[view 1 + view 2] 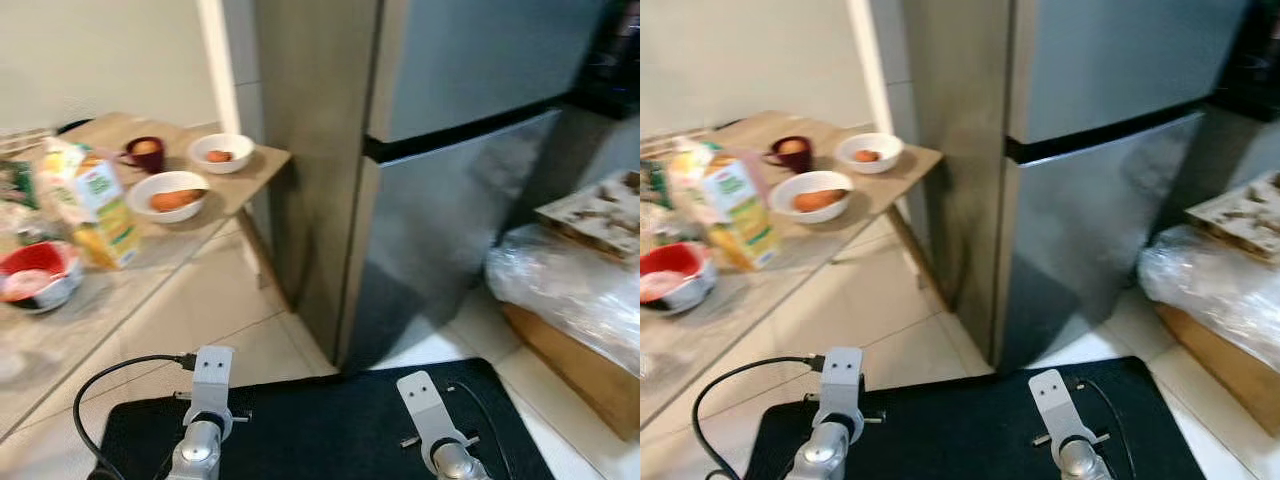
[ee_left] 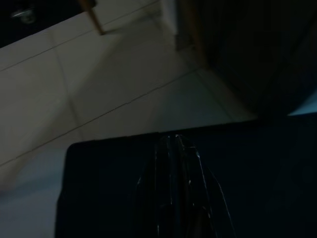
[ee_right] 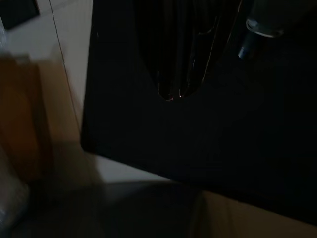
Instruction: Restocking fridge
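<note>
Pale floor tiles ran between a wooden counter on the robot's left and a steel fridge ahead, both doors closed, a dark seam between upper and lower door. Fridge stood just beside the counter's far end.

On the counter: two white bowls, the nearer bowl holding an orange item, the far bowl a smaller one. A dark red mug sat next to the far bowl, something orange inside. A juice carton (green and yellow print, blurred) stood upright nearer the robot, with a red bowl just beside it. More packaging at the left edge, too blurred to identify.

Right of the fridge: a clear plastic bag lay on a cardboard box.

Both arms hung low over a black mat on the floor in front of the fridge. Left claw angled forward over the mat, fingers together. Right claw also over the mat; its fingers were together. Neither held anything visible. A black cable looped off the left wrist.
</note>
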Robot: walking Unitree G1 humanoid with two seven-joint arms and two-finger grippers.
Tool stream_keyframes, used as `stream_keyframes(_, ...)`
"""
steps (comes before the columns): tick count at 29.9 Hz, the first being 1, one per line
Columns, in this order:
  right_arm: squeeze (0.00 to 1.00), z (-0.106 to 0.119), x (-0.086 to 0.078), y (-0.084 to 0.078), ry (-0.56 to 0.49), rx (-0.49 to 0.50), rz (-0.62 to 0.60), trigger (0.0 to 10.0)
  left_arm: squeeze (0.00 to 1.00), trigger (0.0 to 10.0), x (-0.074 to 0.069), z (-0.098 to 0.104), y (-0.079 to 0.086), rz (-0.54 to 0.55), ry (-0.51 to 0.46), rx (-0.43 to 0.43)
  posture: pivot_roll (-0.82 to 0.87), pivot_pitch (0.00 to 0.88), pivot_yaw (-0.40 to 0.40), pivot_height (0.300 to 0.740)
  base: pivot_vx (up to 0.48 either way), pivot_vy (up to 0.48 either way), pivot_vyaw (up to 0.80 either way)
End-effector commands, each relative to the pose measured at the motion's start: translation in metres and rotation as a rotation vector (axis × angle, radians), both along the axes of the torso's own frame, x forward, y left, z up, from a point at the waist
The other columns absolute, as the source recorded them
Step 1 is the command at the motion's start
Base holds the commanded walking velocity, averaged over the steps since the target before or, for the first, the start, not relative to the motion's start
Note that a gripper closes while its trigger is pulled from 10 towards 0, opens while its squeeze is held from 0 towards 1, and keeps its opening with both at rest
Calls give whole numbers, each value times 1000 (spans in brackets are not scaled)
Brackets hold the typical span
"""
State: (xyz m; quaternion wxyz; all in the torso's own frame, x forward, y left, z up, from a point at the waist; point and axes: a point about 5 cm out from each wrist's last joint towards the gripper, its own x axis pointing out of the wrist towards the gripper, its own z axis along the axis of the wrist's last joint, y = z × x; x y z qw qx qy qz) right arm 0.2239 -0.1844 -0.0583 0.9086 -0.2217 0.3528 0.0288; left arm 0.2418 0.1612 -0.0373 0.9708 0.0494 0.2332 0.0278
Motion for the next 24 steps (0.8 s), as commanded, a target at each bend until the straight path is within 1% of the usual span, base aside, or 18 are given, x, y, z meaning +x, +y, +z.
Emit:
stream_keyframes(1, 0, -1, -1, 2, 6, 4, 4, 10000, 0, 10000, -4, -3, 2, 10, 16, -1, -86, 4, 5, 740, 0, 0, 800)
stream_keyframes(24, 0, -1, -1, 0, 9, 2, -1, 10000, 0, 10000, -6, -4, -1, 2, 21, -3, -92, 3, 7, 740, 0, 0, 800)
